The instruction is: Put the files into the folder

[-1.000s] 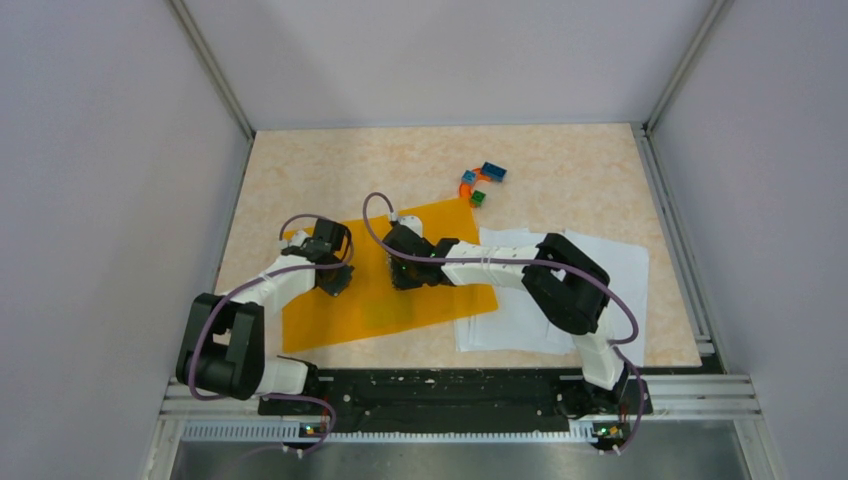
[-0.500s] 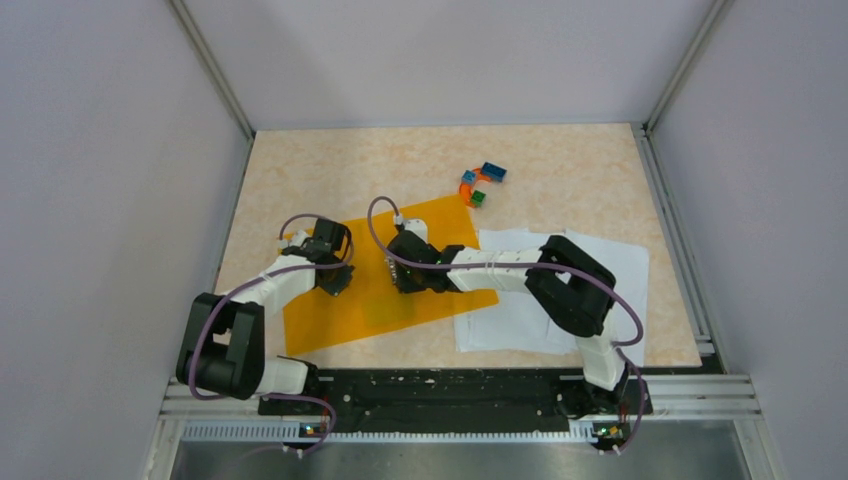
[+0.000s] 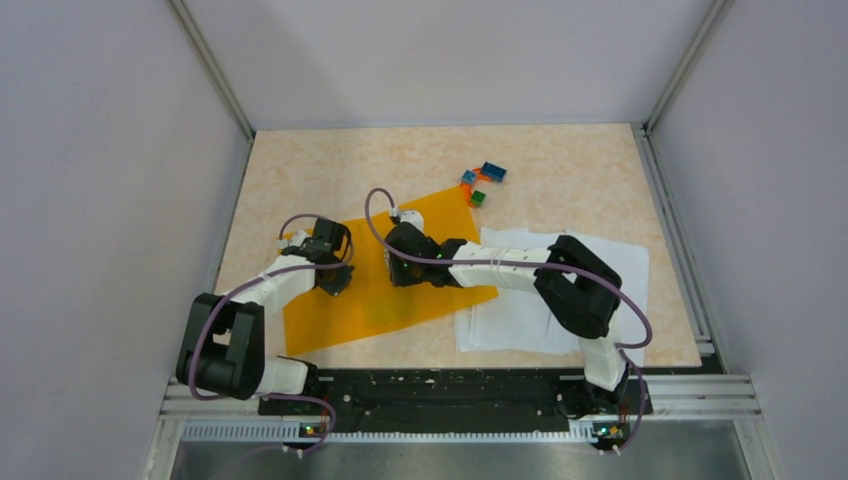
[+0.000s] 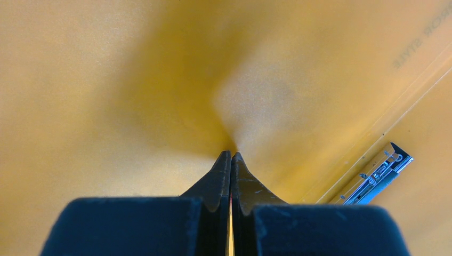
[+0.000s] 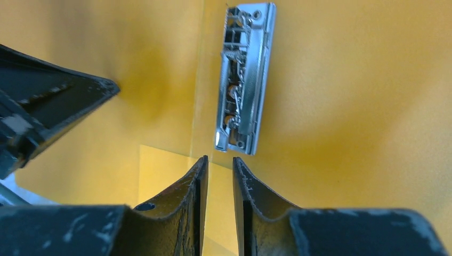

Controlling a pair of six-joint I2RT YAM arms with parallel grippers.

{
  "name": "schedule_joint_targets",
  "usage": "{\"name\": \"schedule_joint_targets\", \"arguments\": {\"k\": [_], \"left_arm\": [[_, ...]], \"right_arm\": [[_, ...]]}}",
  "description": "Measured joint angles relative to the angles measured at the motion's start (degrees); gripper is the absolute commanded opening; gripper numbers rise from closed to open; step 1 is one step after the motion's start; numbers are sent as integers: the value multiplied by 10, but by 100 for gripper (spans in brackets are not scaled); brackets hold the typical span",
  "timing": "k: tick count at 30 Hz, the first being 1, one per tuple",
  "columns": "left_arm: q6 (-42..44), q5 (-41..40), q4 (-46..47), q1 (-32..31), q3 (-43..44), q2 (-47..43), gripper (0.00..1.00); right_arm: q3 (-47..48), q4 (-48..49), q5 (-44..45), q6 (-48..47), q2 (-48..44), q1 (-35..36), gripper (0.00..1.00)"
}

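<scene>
The table [image 3: 330, 170] carried the orange folder [image 3: 370, 305], which lay skewed across its left-centre part, one corner pointing toward the far edge and the inside face showing. The files [image 3: 520, 320] sat in a loose white stack just beside the folder's right edge, toward the table's near-right corner, their sheets fanned unevenly. The left gripper [image 4: 231, 154] was closed tight near the folder's left edge. Its empty fingertips rested on the orange cover, and the plastic lay flat around the tips. The right gripper [image 5: 219, 159] hung over the folder's middle with its jaws a narrow slit apart, gripping nothing, its tips just short of the metal clip [image 5: 245, 80]. Small coloured blocks [image 3: 480, 183] lay near the folder's far corner.
</scene>
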Motion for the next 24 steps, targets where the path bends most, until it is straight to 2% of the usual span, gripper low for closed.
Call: {"name": "schedule_joint_targets", "arguments": {"k": [9, 24], "left_arm": [[3, 0, 0, 0, 0, 0, 0], [4, 0, 0, 0, 0, 1, 0]], "right_arm": [[57, -14, 9, -11, 33, -1, 22], [63, -34, 28, -21, 59, 7, 16]]}}
